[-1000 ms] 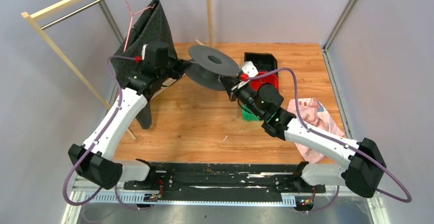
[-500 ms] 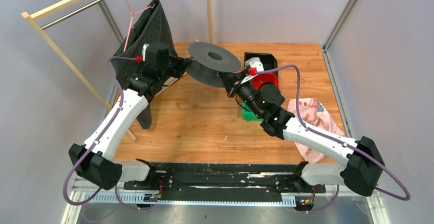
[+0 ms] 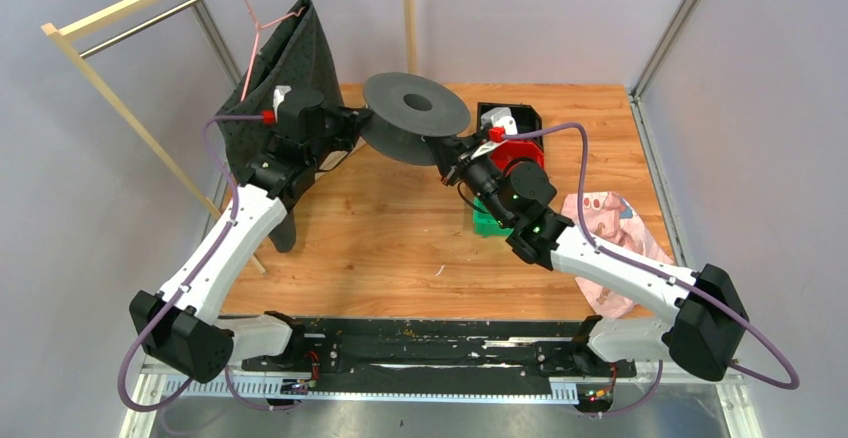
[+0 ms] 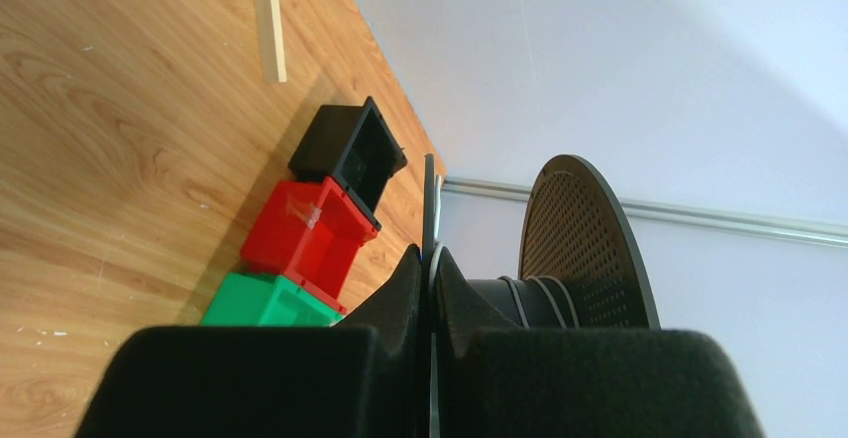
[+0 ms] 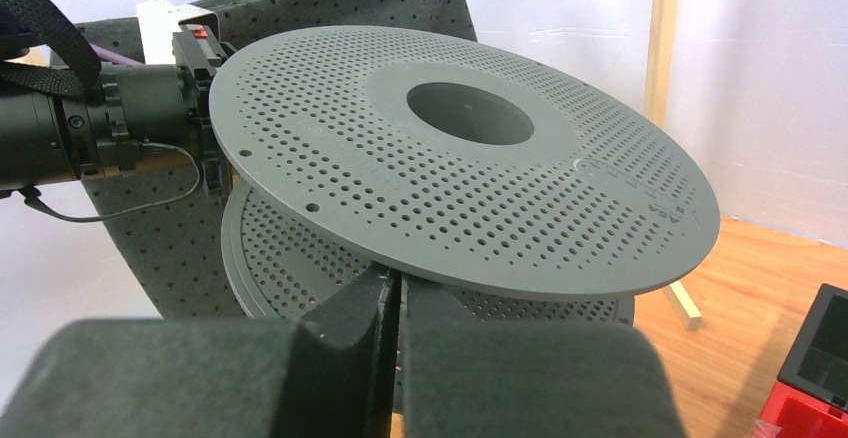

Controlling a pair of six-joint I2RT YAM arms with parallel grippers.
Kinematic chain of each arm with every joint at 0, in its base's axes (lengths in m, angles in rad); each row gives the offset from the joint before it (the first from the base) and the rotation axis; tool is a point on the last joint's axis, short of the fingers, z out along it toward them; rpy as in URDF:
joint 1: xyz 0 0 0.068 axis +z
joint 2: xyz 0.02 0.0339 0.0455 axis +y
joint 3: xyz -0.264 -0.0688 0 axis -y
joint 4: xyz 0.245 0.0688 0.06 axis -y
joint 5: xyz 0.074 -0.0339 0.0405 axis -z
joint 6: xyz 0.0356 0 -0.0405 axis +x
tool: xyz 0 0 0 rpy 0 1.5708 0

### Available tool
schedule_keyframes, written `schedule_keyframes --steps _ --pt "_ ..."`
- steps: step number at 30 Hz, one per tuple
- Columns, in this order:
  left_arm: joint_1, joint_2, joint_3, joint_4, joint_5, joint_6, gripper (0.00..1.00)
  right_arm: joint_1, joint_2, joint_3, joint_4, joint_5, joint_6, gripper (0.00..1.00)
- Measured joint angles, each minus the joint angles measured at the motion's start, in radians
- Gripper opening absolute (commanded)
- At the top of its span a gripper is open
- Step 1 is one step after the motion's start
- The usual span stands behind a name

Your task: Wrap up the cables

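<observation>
We see the left hand (image 3: pixel 352 123) clenched on the rim of the grey spool (image 3: pixel 415 108) and the right hand shut with its fingertips under the spool's top flange, above the desk (image 3: pixel 380 238); where the cables lie we cannot tell.

- spool (image 5: pixel 460 188): grey, dotted all over with small holes
- black bin (image 4: pixel 350 153), red bin (image 4: pixel 300 238), green bin (image 4: pixel 260 308)
- hanging cloth (image 3: pixel 295 53): dark, finely speckled
- crumpled cloth (image 3: pixel 610 220): pink, printed
- table (image 3: pixel 380 248): light wood grain

From above, the spool's (image 3: pixel 415 108) top flange hides only part of its hub. The right arm (image 3: pixel 600 268) covers most of the green bin (image 3: pixel 484 223) and part of the cloth (image 3: pixel 612 216) by the table's (image 3: pixel 380 228) right edge. A white speck (image 3: pixel 440 270) near the front edge is too small to tell.
</observation>
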Motion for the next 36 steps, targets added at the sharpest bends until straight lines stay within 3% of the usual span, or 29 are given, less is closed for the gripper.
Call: schedule_keyframes --steps 36 --pt "-0.006 -0.062 -0.096 0.252 0.006 0.227 0.00 -0.015 -0.066 0.050 -0.167 -0.088 -0.006 0.01"
